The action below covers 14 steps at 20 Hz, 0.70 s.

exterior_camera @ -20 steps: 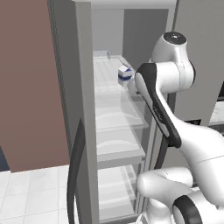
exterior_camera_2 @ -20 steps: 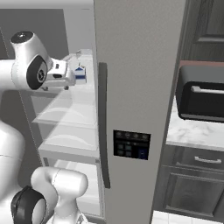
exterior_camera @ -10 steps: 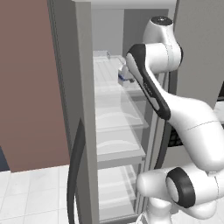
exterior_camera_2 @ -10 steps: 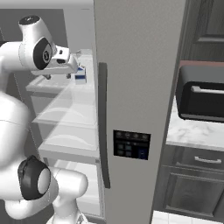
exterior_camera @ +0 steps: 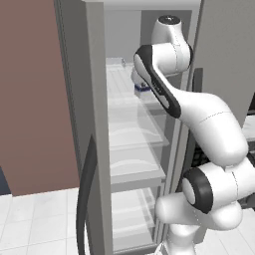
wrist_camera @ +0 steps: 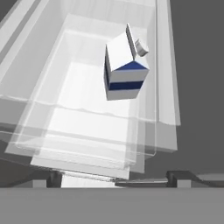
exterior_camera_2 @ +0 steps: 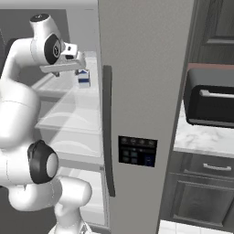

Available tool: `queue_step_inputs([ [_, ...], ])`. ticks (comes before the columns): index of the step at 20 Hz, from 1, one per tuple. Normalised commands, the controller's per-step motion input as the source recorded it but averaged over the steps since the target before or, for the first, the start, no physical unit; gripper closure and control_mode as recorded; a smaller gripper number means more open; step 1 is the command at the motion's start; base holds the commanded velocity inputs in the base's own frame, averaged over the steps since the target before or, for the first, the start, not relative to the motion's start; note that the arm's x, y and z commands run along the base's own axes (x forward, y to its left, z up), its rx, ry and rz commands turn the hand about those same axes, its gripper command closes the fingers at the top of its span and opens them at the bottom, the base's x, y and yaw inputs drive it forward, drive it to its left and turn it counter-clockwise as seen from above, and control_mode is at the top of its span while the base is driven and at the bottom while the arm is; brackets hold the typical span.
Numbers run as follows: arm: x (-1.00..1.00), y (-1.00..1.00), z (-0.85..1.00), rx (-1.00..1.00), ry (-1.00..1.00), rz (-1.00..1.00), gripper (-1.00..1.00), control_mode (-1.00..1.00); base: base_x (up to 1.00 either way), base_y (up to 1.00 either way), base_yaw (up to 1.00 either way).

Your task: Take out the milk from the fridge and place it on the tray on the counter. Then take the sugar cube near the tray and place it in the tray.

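The milk [wrist_camera: 124, 70], a small white carton with a blue band, stands upright on an upper glass shelf [wrist_camera: 78, 100] of the open fridge [exterior_camera: 74, 99]. In the hand view my gripper [wrist_camera: 114, 179] is open, fingertips wide apart, looking down on the carton from above and short of it; nothing lies between the fingers. From the right base view my gripper [exterior_camera_2: 66, 69] hovers just left of and above the milk [exterior_camera_2: 83, 77]. My arm partly hides the milk [exterior_camera: 142, 88] in the left base view. The tray and sugar cube are out of view.
The grey fridge door [exterior_camera_2: 141, 68] with its dark curved handle [exterior_camera_2: 108, 128] stands right of the shelves. Beyond it the marble counter [exterior_camera_2: 201, 137] carries a dark oven-like box [exterior_camera_2: 210, 100]. Lower glass shelves [exterior_camera: 134, 164] hold nothing that I can see. A brown wall panel [exterior_camera: 30, 99] is on the left.
My arm has swung up and deeper into the fridge, bringing the hand over the upper shelf closer to the milk. The carton has not moved and the jaws stay wide.
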Motion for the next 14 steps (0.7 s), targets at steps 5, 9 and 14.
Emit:
queue_step_inputs([
  [5, 0.24, 0.0, -0.09, 0.0, 0.0, 0.0, -1.0, -1.0, 0.0, 0.0, 0.0],
  [9, -0.09, 0.08, -0.4, 0.0, -0.08, 0.0, -1.0, -1.0, 0.0, 0.0, 0.0],
  [14, 0.01, 0.06, -0.29, 0.0, -0.09, 0.0, -1.0, -1.0, 0.0, 0.0, 0.0],
])
